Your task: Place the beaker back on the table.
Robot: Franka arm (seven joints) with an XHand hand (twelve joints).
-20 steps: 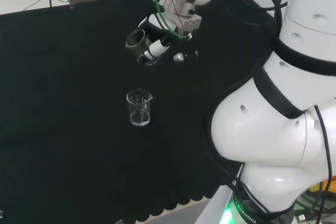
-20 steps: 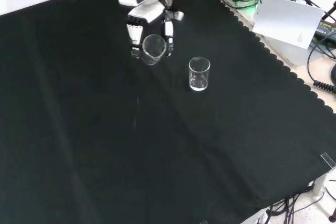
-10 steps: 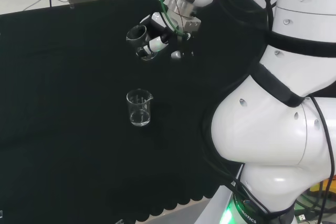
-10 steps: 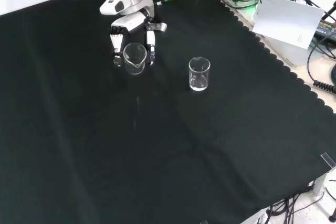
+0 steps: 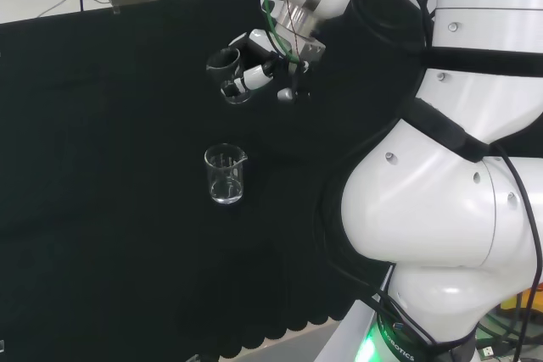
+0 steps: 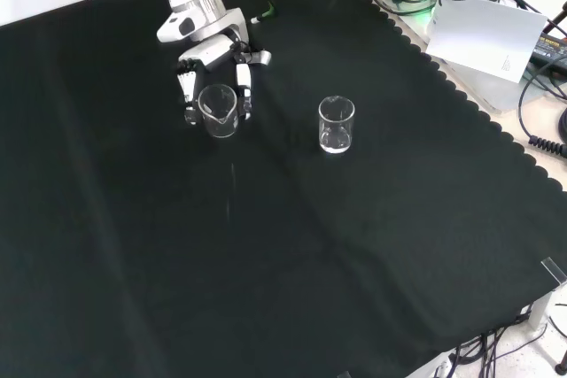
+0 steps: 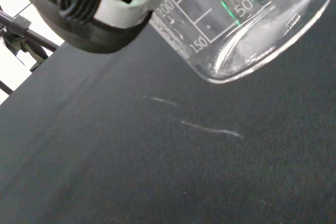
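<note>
A second beaker (image 6: 337,124) stands upright nearer the front camera, apart from the action. Beyond it, the hand (image 6: 213,66) curls round the task's beaker (image 6: 218,111), held tilted above the cloth (image 6: 292,254) (base not down): released now, it could topple or roll.

In the wrist view the held beaker (image 7: 247,24) is cut off at the edge

In the front view, the bench (image 6: 266,289) lies bare under and around the held beaker (image 6: 218,111), with open black cloth to the left and nearer. The one obstacle is a second beaker (image 6: 337,124), standing upright to the right, well apart from the fingers (image 6: 242,88).
</note>
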